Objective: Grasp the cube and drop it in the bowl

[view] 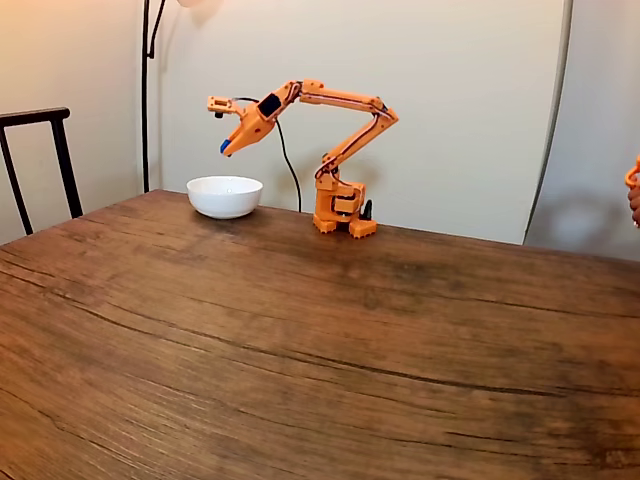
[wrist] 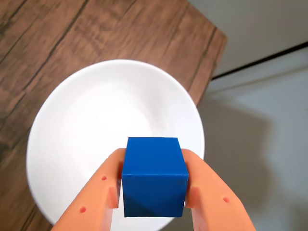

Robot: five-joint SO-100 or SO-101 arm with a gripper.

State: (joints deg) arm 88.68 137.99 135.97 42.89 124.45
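Above the bowl, the cube is held ready for release.

At 6 o'clock in the wrist view, the cube (wrist: 155, 175) is pinched between the two orange fingers (wrist: 103, 192) of the gripper (wrist: 154, 185), directly over the white bowl (wrist: 86, 125), so that a drop should land inside. In the fixed view the gripper (view: 226, 147) is seen raised clear of the bowl (view: 225, 196), which sits on the wooden table (view: 320, 350) at 9 o'clock from the arm's base (view: 340, 210); release is judged the remaining step.
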